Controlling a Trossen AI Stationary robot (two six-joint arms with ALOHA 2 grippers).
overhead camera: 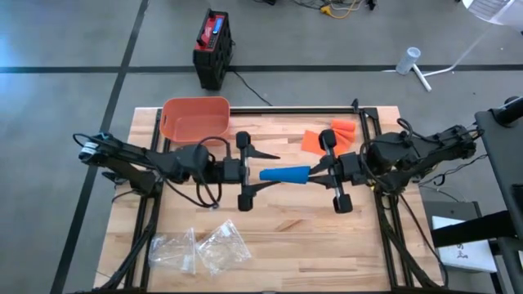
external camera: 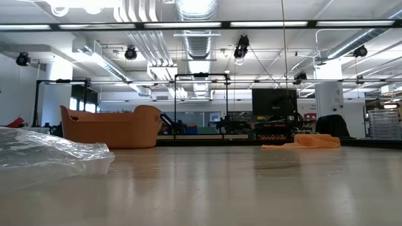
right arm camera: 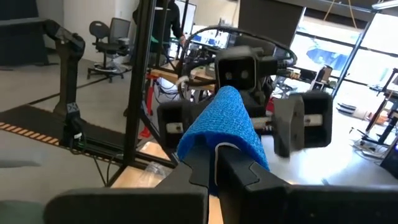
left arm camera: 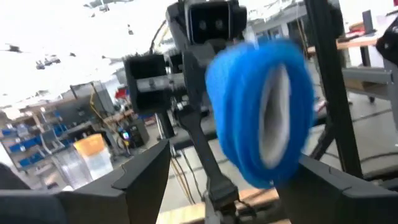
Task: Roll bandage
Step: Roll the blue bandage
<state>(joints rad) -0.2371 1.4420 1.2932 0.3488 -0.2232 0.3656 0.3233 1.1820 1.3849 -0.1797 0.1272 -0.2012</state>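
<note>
High view shows the wooden table [overhead camera: 270, 229] from above, with the two dark arms meeting over its middle. The orange basket [overhead camera: 194, 118] stands at the far left part of the table, and the orange cloth [overhead camera: 315, 139] lies near the far edge, just behind the right arm. Some clear plastic bags [overhead camera: 200, 249] lie at the near left corner.

The right tool [overhead camera: 317, 171] has its fingers closed on one end of the blue bandage roll [overhead camera: 284, 174]. The roll is held above the middle of the table, lying level between the two arms. In the right wrist view the two dark fingers are pressed together on the near end of the blue roll [right arm camera: 224, 127].

The left tool [overhead camera: 263, 171] is at the other end of the roll. Its fingers stand wide apart, one on each side of that end, and in the left wrist view they do not touch the bandage [left arm camera: 261, 112].
</note>
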